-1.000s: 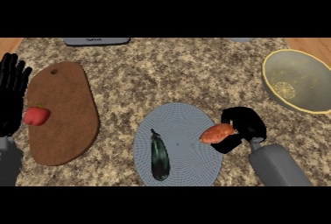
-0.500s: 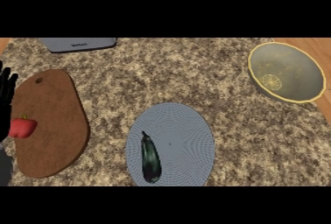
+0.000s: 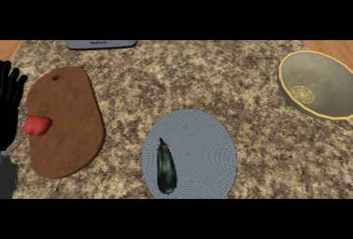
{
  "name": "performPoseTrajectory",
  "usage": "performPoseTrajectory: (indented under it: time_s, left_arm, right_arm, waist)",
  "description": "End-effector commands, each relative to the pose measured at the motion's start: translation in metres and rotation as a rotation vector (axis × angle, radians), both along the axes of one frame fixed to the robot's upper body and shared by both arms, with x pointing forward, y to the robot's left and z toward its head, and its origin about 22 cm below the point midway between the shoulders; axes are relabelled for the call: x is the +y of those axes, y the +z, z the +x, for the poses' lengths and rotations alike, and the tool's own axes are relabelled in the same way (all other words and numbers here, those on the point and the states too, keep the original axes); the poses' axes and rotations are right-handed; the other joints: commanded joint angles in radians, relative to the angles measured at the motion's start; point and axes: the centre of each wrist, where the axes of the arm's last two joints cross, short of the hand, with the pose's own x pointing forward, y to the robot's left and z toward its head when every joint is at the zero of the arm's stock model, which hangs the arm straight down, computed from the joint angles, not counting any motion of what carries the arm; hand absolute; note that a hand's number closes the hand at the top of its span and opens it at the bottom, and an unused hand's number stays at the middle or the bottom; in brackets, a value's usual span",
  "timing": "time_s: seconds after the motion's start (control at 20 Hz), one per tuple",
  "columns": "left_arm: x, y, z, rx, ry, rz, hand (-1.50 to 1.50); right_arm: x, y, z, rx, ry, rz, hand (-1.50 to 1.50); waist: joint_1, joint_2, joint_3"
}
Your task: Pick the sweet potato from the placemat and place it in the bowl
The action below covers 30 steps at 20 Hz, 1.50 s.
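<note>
Fingers straight, up on left hand (image 3: 10, 105), resting at left edge. Right hand & sweet potato out of view; can't tell its bearing. Placemat (image 3: 200, 140) near centre, bowl (image 3: 318, 83) far right.

Single head view, looking steeply down on the granite counter (image 3: 207, 79) from the robot's side. It sits fairly close: cutting board (image 3: 66, 121) at left, round placemat (image 3: 196, 149) low centre, bowl (image 3: 318, 84) cut by the right edge. No second view to overlap.
</note>
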Motion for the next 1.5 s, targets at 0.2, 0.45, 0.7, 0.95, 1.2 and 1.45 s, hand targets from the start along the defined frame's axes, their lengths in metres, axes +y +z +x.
performPoseTrajectory:
  time_s: [0.2, 0.45, 0.7, 0.95, 1.2, 1.45]
  left_arm:
    - [-0.022, 0.005, 0.017, -0.009, -0.034, 0.006, 0.00]
    - [-0.020, -0.005, 0.006, -0.004, -0.084, 0.010, 0.00]
    - [-0.034, 0.000, 0.011, 0.007, -0.086, 0.002, 0.00]
    - [-0.033, 0.004, 0.024, 0.006, -0.086, 0.007, 0.00]
    - [-0.030, 0.016, 0.025, -0.018, -0.086, 0.005, 0.00]
    - [-0.032, -0.003, 0.010, -0.012, -0.091, 0.024, 0.00]
  right_arm:
    - [-0.030, 0.066, -0.044, -0.289, 0.165, 0.127, 1.50]
    - [-0.027, 0.091, -0.028, -0.336, 0.226, 0.295, 1.50]
    - [-0.013, 0.109, 0.003, -0.281, 0.237, 0.335, 1.50]
    - [0.017, 0.110, 0.059, -0.236, 0.271, 0.347, 1.50]
    - [0.052, 0.104, 0.105, -0.152, 0.316, 0.347, 1.50]
    - [0.099, 0.086, 0.155, -0.087, 0.330, 0.389, 1.50]
  waist:
    - [0.039, 0.003, -0.004]
    - [0.071, 0.003, -0.006]
    - [0.075, 0.004, -0.007]
    - [0.089, 0.009, -0.007]
    - [0.084, 0.006, -0.008]
    - [0.080, 0.003, -0.009]
